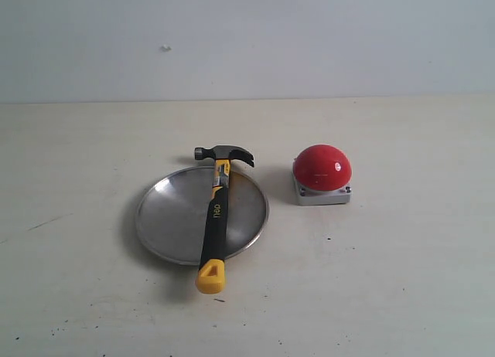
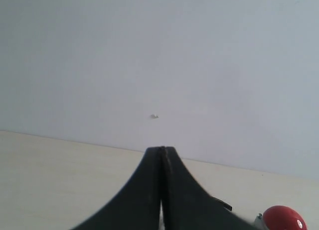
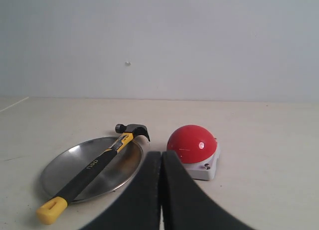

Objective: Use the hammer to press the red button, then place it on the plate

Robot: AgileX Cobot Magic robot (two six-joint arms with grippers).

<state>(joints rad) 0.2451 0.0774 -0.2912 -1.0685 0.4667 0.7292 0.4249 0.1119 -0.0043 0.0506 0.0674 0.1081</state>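
The hammer (image 1: 216, 216) lies across the silver plate (image 1: 172, 218), its dark head just past the far rim and its yellow end over the near rim. The red button (image 1: 322, 168) sits on its grey base to the right of the plate. No gripper appears in the exterior view. My right gripper (image 3: 161, 154) is shut and empty, well short of the hammer (image 3: 94, 163), the plate (image 3: 62, 168) and the button (image 3: 192, 143). My left gripper (image 2: 161, 150) is shut and empty; a slice of the button (image 2: 284, 219) shows beside it.
A pale wooden table (image 1: 402, 280) carries everything, with a plain white wall (image 1: 309, 40) behind it. Bare tabletop surrounds the plate and the button on all sides.
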